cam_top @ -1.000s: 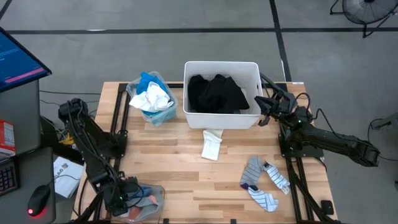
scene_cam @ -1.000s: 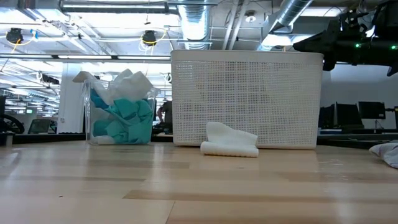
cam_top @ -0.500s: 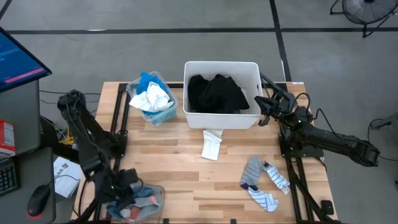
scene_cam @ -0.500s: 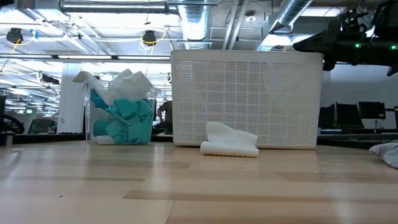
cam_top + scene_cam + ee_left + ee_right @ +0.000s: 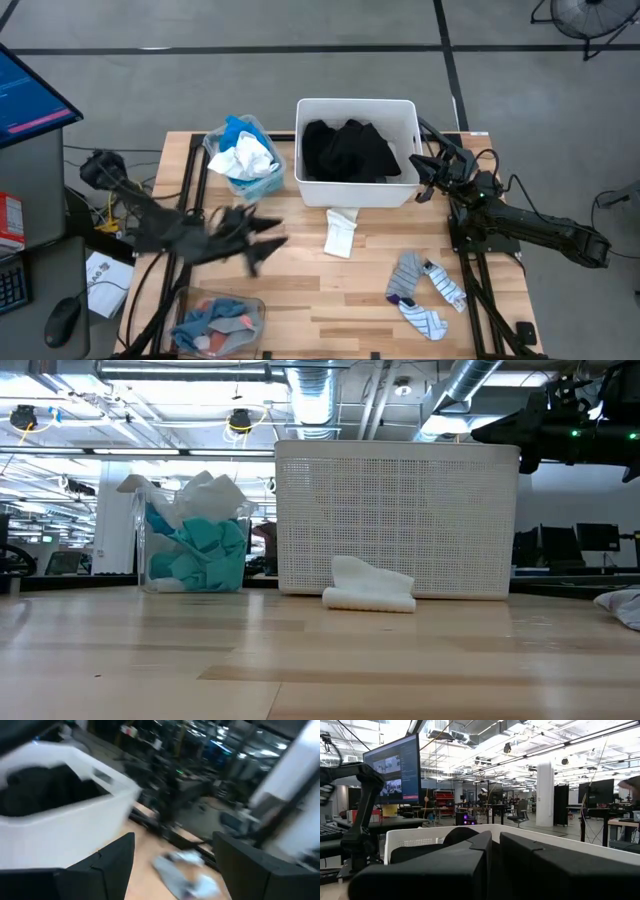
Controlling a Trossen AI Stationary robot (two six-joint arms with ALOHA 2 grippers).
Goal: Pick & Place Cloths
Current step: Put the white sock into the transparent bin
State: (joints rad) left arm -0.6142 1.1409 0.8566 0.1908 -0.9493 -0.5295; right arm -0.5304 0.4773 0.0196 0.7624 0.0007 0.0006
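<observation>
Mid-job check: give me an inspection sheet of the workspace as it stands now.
Surface: wooden table.
Job's things: black garment in white tub; white cloth and socks on table; cloths fill two clear bins.
Clutter: nothing seen.
Grippers: left gripper open, empty, above the table; right gripper shut, beside the tub.
Cables: along right arm.
Surroundings: monitor, fan.

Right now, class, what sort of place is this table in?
Probably an open robotics lab or workshop: exposed silver ceiling ducts, a large monitor at a desk, and rows of workbenches with black monitors behind the wooden table.
</observation>
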